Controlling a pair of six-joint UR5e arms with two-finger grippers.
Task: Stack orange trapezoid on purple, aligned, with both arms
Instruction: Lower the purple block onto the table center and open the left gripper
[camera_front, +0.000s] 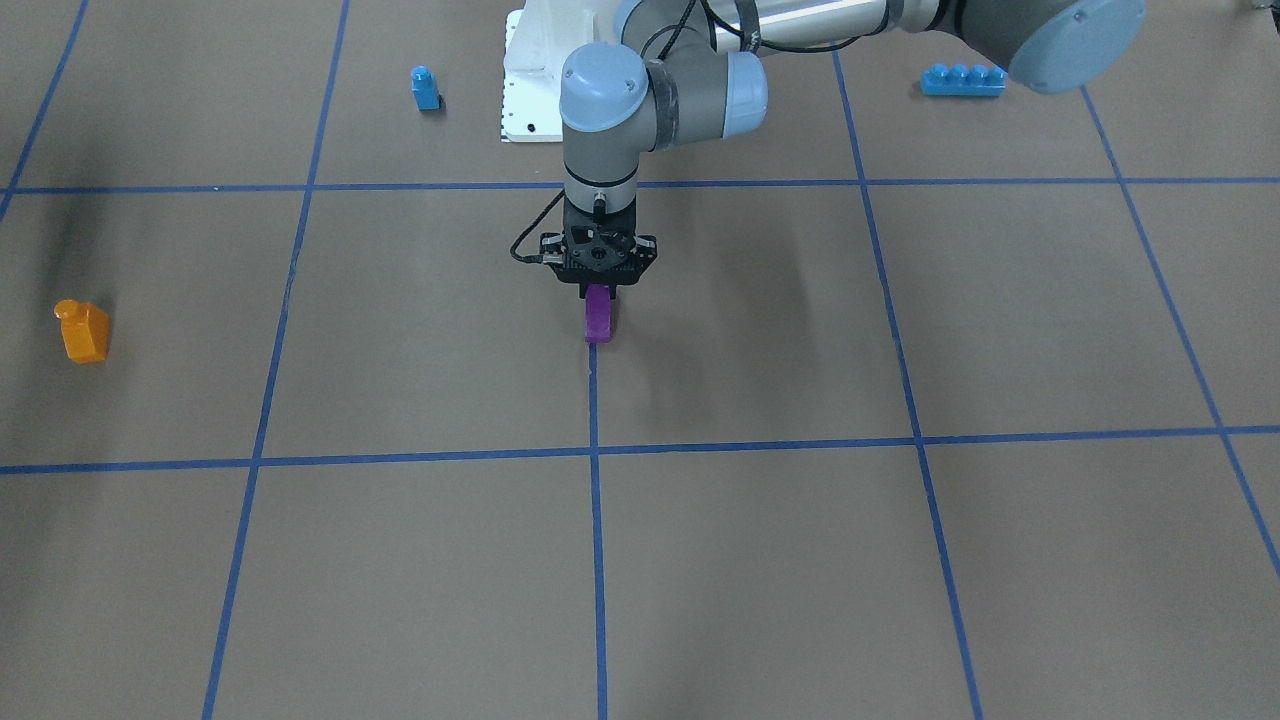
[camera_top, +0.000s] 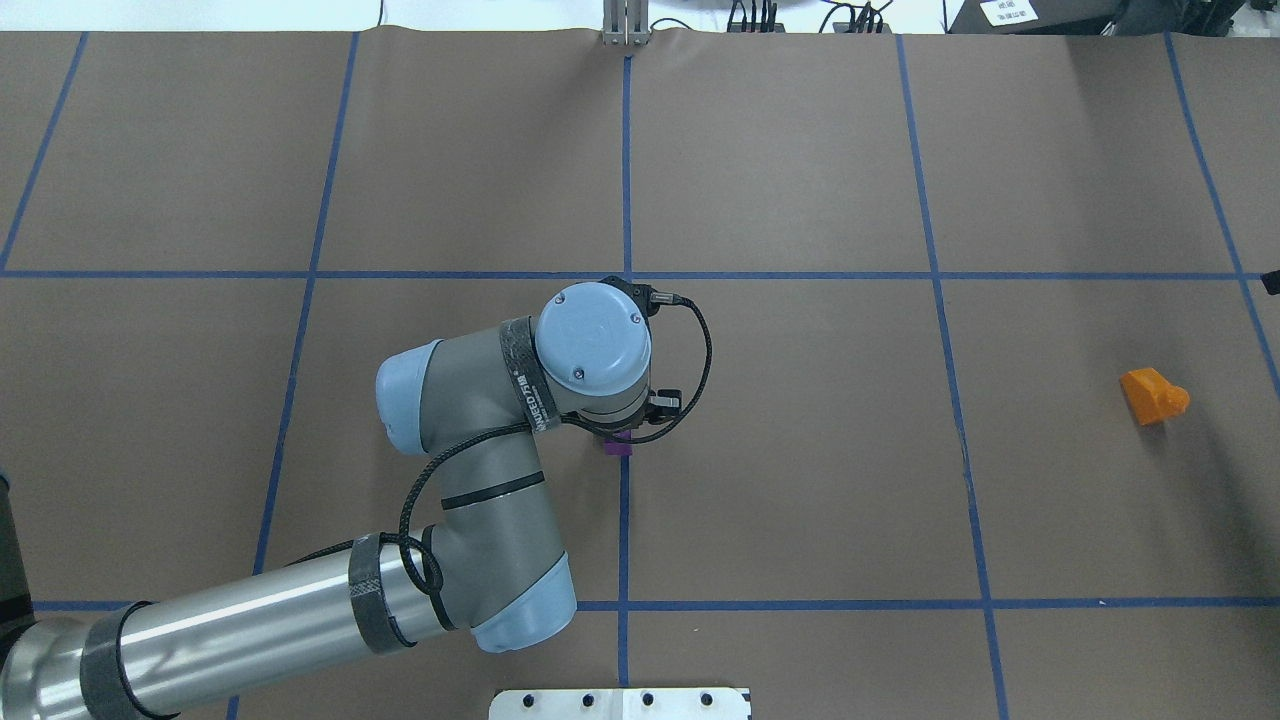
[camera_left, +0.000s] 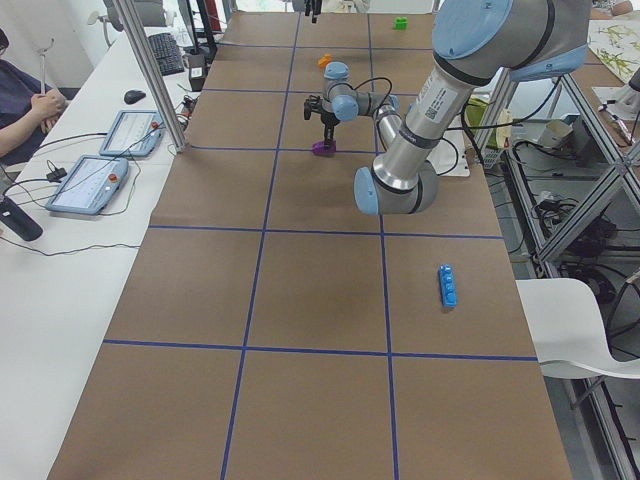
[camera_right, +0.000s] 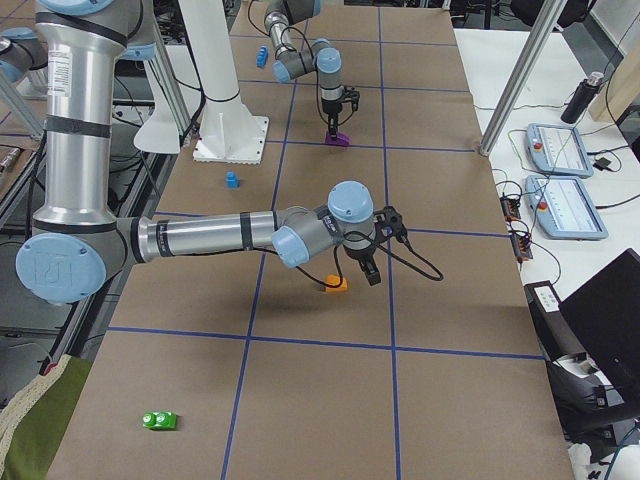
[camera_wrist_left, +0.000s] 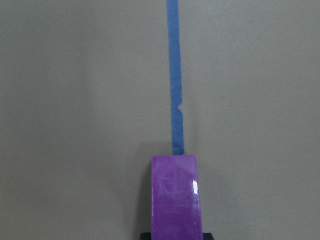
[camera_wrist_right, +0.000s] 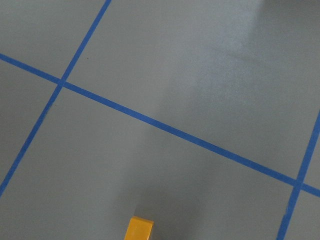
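Note:
The purple block (camera_front: 599, 318) stands on the blue tape line at the table's middle. My left gripper (camera_front: 598, 292) points straight down and is shut on its top. In the left wrist view the purple block (camera_wrist_left: 175, 197) sits between the black fingers at the bottom edge. The orange trapezoid (camera_front: 82, 331) rests alone on the table far to my right, and shows in the overhead view (camera_top: 1152, 394). My right gripper (camera_right: 370, 268) hangs just above and beside the orange trapezoid (camera_right: 337, 284). It is open. The right wrist view shows the orange trapezoid (camera_wrist_right: 139, 229) at its bottom edge.
A blue single-stud block (camera_front: 425, 88) and a blue four-stud brick (camera_front: 962, 79) lie near the white base pedestal (camera_front: 530, 90). A green block (camera_right: 160, 420) lies at the table's right end. Operator desks with tablets (camera_right: 565, 150) run along the far side.

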